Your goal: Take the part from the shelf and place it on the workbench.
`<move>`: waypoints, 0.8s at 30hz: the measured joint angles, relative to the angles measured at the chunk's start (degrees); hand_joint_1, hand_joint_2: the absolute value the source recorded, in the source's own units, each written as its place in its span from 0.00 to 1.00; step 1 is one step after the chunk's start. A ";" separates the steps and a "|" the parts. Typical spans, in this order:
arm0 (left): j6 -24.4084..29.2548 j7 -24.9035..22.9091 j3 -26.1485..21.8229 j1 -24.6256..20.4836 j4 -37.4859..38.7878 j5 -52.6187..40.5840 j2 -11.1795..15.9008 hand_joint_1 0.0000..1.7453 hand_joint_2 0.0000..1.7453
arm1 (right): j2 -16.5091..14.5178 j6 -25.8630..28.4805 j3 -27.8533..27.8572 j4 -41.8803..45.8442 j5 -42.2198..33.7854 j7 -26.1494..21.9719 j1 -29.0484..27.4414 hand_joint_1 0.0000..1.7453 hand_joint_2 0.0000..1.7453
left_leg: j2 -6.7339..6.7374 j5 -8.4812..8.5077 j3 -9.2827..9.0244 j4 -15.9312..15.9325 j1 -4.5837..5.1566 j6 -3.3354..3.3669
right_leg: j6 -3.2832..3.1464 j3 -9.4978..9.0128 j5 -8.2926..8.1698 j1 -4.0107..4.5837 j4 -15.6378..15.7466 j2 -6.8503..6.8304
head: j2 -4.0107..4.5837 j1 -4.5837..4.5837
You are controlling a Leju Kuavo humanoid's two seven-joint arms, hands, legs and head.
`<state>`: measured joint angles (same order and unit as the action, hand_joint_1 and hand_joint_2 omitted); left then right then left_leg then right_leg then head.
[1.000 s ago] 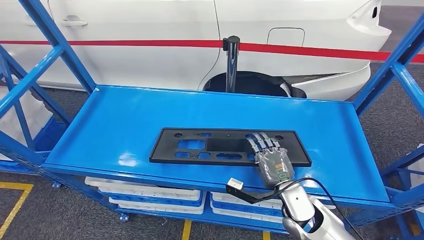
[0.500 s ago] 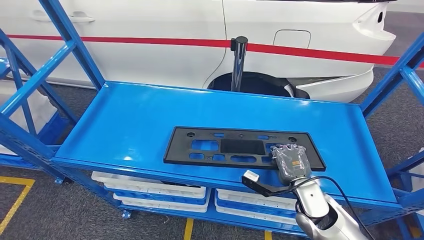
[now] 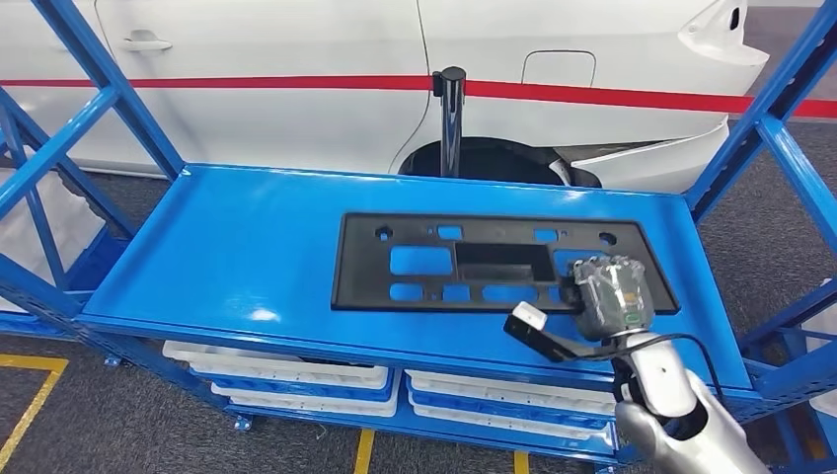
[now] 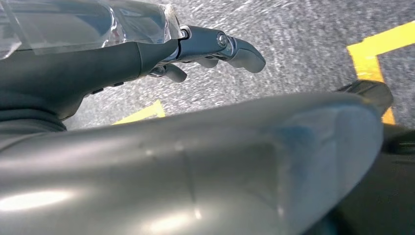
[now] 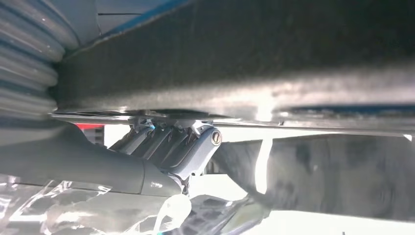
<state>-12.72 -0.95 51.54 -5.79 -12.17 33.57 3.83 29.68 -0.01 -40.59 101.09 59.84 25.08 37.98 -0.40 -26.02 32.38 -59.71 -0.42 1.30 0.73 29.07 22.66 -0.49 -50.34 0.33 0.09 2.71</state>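
A flat black plastic part (image 3: 494,262) with several cut-outs lies along the blue shelf top (image 3: 227,257), right of the middle. My right hand (image 3: 612,294) grips it near its right front corner, fingers curled over the edge. That end of the part looks raised off the shelf. In the right wrist view the dark fingers (image 5: 171,142) press up against the part's edge (image 5: 244,63). My left hand (image 4: 147,54) hangs over the grey floor, holding nothing, its fingers loosely extended.
A white car (image 3: 296,59) stands close behind the shelf, with a black post (image 3: 450,118) and a red barrier belt in front of it. Slanted blue uprights (image 3: 760,118) frame both shelf ends. White trays (image 3: 286,380) sit on the lower level. A yellow line (image 3: 25,420) marks the floor.
The right hand lay flat on the part with fingers stretched; now it has closed on the part's right front edge, and the part has tipped up. The camera shifted slightly.
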 joint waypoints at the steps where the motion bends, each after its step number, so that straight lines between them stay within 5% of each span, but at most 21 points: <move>1: 0.00 0.12 0.11 -0.08 0.01 0.00 0.03 0.00 0.75 | 0.02 -0.55 0.41 1.43 -1.22 0.17 1.45 1.00 1.00 | -0.05 1.72 -2.27 4.64 0.40 0.65 | 0.06 -0.05 0.01 0.16 -0.04 0.06 | 0.00 0.01; 2: -0.01 0.20 0.25 -0.18 0.01 0.01 0.07 0.00 1.00 | 0.02 -0.75 0.77 2.63 -1.95 0.33 2.71 1.00 1.00 | -0.07 2.79 -3.81 7.85 0.72 1.22 | 0.20 -0.07 -0.01 0.26 -0.05 0.03 | 0.00 0.01; 5: -0.02 0.32 0.67 -0.25 0.02 0.03 0.13 0.00 1.00 | 0.02 -0.03 1.24 5.73 -5.54 0.59 5.64 1.00 1.00 | -0.06 3.54 -4.62 10.09 0.98 1.94 | 0.94 0.03 -0.11 0.42 0.07 -0.10 | 0.00 -0.02; 7: -0.02 0.37 0.82 -0.23 0.02 0.11 0.11 0.00 1.00 | 0.00 0.42 1.36 7.73 -9.27 0.91 7.77 1.00 1.00 | -0.05 4.24 -4.78 10.82 0.70 2.06 | 1.47 0.91 1.22 0.40 -1.58 -0.09 | 0.00 -0.05; 10: 0.24 0.83 0.89 -0.24 0.02 0.52 0.10 0.00 1.00 | -0.22 2.03 1.44 10.24 -18.97 1.13 11.89 1.00 1.00 | 0.00 4.67 -4.72 11.18 0.59 2.18 | 2.00 6.08 7.52 0.20 -13.22 -0.10 | 0.00 -0.09; 12: 0.43 1.57 0.90 -0.18 0.02 0.94 0.09 0.00 1.00 | -0.85 4.24 1.24 11.41 -30.16 1.03 15.24 1.00 1.00 | 0.00 4.64 -4.71 11.12 0.63 2.17 | 2.20 8.91 9.31 0.12 -19.32 -0.10 | 0.00 -0.10; 14: 0.44 2.54 0.91 -0.18 0.02 1.49 0.04 0.00 1.00 | -1.86 8.09 1.09 12.20 -45.23 -0.41 18.77 1.00 1.00 | -0.03 4.54 -4.84 11.07 0.55 2.05 | 2.29 7.29 6.28 -0.03 -15.76 -0.13 | 0.00 -0.10; 17: 0.45 3.56 0.91 -0.28 0.02 2.35 0.01 0.00 1.00 | -3.47 14.61 1.17 12.94 -70.12 -7.08 21.55 1.00 1.00 | -0.12 4.15 -5.03 10.86 0.61 1.41 | 2.13 1.04 0.56 -0.19 -2.68 -0.22 | 0.00 -0.11; 21: 0.44 4.16 0.91 -0.36 0.02 3.44 -0.01 0.00 1.00 | -4.93 16.46 1.21 13.05 -95.50 -20.52 18.71 1.00 1.00 | -0.24 3.89 -4.60 10.51 0.63 0.48 | 0.83 0.01 0.18 -0.01 0.07 -0.19 | 0.00 -0.08; 24: 0.14 4.32 0.91 -0.34 0.02 3.99 -0.10 0.00 1.00 | -5.58 15.02 1.07 12.93 -102.14 -26.96 14.16 1.00 1.00 | -0.09 -0.21 -0.98 3.04 0.39 -0.42 | -0.06 0.05 -0.01 -0.15 0.21 -0.43 | 0.00 -0.02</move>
<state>-12.58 3.37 52.46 -6.13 -12.15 37.57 3.73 24.10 15.01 -39.52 114.03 -42.31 -1.88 52.14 -0.49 -26.23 31.39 -56.67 -0.04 0.88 0.66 29.13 22.65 -0.64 -50.13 -0.10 0.09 2.69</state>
